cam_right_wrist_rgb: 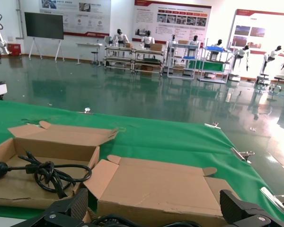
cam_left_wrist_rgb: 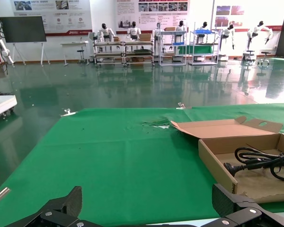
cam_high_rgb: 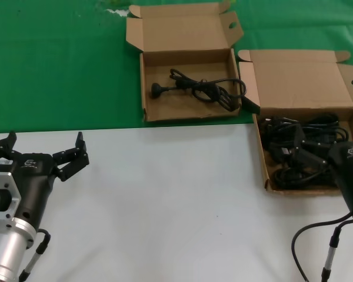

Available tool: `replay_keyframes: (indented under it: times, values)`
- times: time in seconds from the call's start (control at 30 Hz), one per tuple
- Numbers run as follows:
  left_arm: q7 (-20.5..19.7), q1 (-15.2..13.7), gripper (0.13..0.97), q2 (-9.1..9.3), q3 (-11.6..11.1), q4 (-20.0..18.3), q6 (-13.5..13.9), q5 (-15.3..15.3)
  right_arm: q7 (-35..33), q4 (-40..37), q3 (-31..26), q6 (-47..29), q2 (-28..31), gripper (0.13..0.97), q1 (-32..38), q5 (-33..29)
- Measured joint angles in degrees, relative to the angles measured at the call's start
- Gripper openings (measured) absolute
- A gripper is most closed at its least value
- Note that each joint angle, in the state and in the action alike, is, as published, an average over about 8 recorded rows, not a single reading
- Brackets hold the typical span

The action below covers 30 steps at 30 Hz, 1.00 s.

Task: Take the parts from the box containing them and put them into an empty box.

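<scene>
Head view: your right tool (cam_high_rgb: 345,157) hangs over the full box (cam_high_rgb: 270,176) of cables (cam_high_rgb: 303,150) — its spread fingers (cam_right_wrist_rgb: 66,210) hold nothing; one cable (cam_high_rgb: 203,88) lies in the neighbouring box (cam_high_rgb: 146,88); left tool (cam_high_rgb: 44,154) idles wide above the bench (cam_high_rgb: 176,200).

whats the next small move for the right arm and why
Probably lower the right gripper into the full box and close on one cable bundle. It sits open at that box's near corner, holding nothing; the other box holds only one cable. The left gripper waits open above the table.
</scene>
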Motion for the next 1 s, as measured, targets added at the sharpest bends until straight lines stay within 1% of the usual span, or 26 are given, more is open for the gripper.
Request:
replay_keyframes:
  times: [1.0]
  values:
    - [0.0, 0.0, 0.966, 0.00, 0.0, 0.0, 0.0, 0.0, 0.0, 0.0, 0.0, 0.0, 0.0, 0.966, 0.0, 0.0]
